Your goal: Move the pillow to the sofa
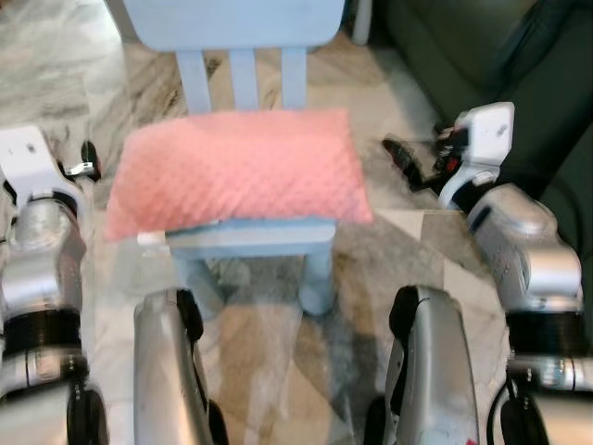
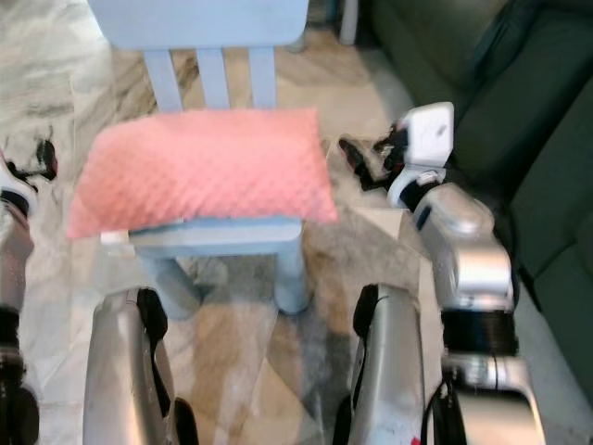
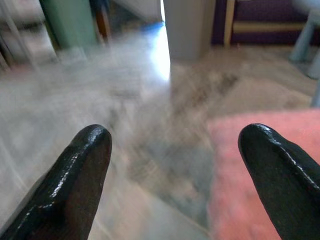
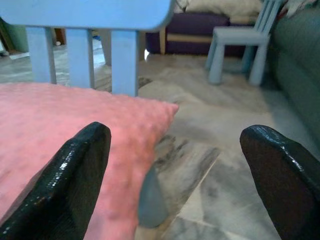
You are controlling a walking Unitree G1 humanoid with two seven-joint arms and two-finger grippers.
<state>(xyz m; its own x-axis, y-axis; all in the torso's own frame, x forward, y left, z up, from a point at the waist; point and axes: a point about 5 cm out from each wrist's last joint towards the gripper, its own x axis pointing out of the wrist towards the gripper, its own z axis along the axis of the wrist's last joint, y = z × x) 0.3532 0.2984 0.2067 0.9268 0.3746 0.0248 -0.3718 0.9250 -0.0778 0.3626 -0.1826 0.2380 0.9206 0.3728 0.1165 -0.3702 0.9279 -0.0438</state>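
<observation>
A pink dimpled pillow [image 1: 236, 171] lies flat across the seat of a small light-blue chair [image 1: 250, 239] right in front of me. My left gripper [image 1: 82, 165] hangs open just off the pillow's left end; in its wrist view the pillow edge [image 3: 225, 170] lies beside one black finger [image 3: 280, 180]. My right gripper [image 1: 408, 165] is open off the pillow's right end, well above the seat. In the right wrist view the pillow corner [image 4: 60, 115] sits by one finger [image 4: 75, 185]. The dark green sofa [image 1: 519, 56] stands to my right.
The chair's slatted backrest [image 1: 241, 23] rises behind the pillow. Marble floor [image 1: 398, 250] separates chair and sofa. My two silver legs [image 1: 171, 371] stand close to the chair's front. Another small blue chair [image 4: 235, 40] and a low purple piece of furniture [image 4: 190, 27] stand farther off.
</observation>
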